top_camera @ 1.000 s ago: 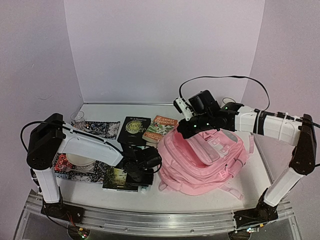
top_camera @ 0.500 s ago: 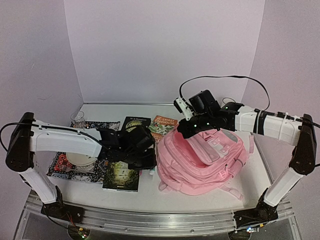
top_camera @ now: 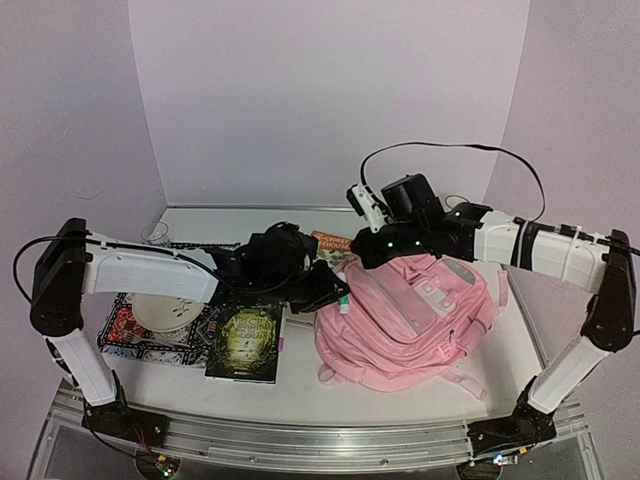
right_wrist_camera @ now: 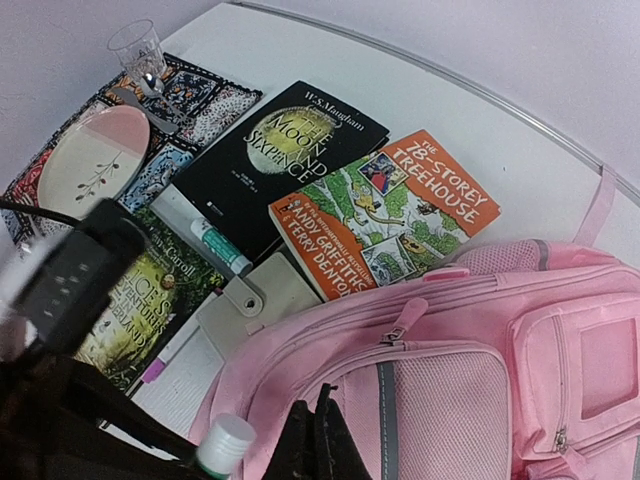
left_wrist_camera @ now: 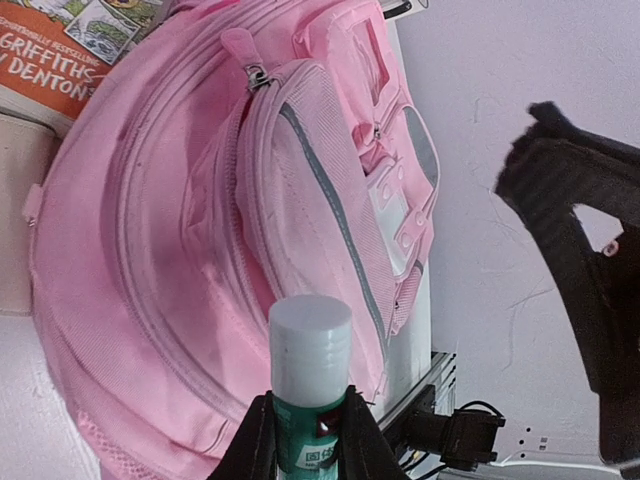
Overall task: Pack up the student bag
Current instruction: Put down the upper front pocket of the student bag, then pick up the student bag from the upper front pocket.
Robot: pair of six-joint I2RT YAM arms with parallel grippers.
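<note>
large soft pink fabric student bag [top_camera: 410, 320] lies centre-right on table [top_camera: 300, 395], fully closed, empty right gripper [right_wrist_camera: 320, 440] just above it | left gripper [left_wrist_camera: 305, 445] has swung from near green book [top_camera: 243, 342] to bag's left edge, jaws narrowly parted, clamping white-capped green glue stick [left_wrist_camera: 310, 350]; insertion looks next | in way: no open mouth visible; orange paperback [right_wrist_camera: 390, 215], beige wallet [right_wrist_camera: 260, 300] just beside

Pale lilac walls [top_camera: 330, 100] box in a white table [top_camera: 300, 400] — an aluminium rail [top_camera: 330, 440] along its near edge.
</note>
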